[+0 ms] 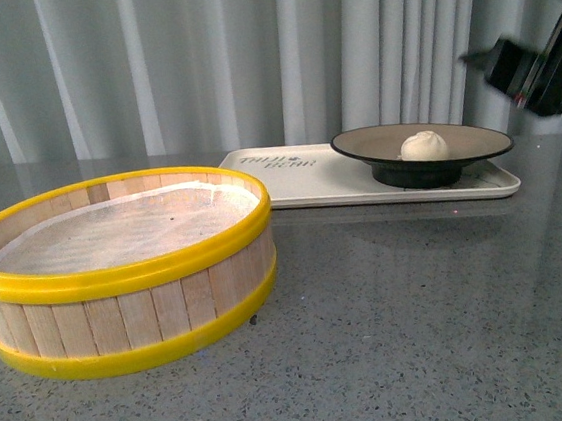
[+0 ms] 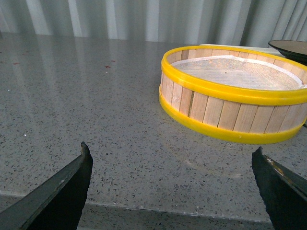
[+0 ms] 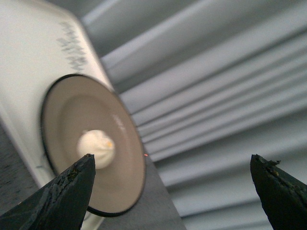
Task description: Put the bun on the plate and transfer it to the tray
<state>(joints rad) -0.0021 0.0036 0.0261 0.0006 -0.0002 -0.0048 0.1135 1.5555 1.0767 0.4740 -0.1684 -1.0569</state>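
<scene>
The off-white bun (image 1: 423, 145) sits in the middle of the black-rimmed plate (image 1: 374, 138), and the plate stands on the right half of the cream tray (image 1: 298, 183). My right arm hangs blurred at the upper right of the front view, above and right of the plate. In the right wrist view the right gripper (image 3: 172, 165) is open and empty, with the bun (image 3: 96, 147) on the plate (image 3: 72, 115) and the tray (image 3: 33, 67) off to one side. The left gripper (image 2: 172, 153) is open over bare table, short of the steamer basket.
A wooden steamer basket (image 1: 127, 272) with yellow rims and a paper liner stands at the front left, close to the tray's left end; it shows too as the basket (image 2: 235, 96) in the left wrist view. Grey speckled table (image 1: 423, 316); pleated curtain behind.
</scene>
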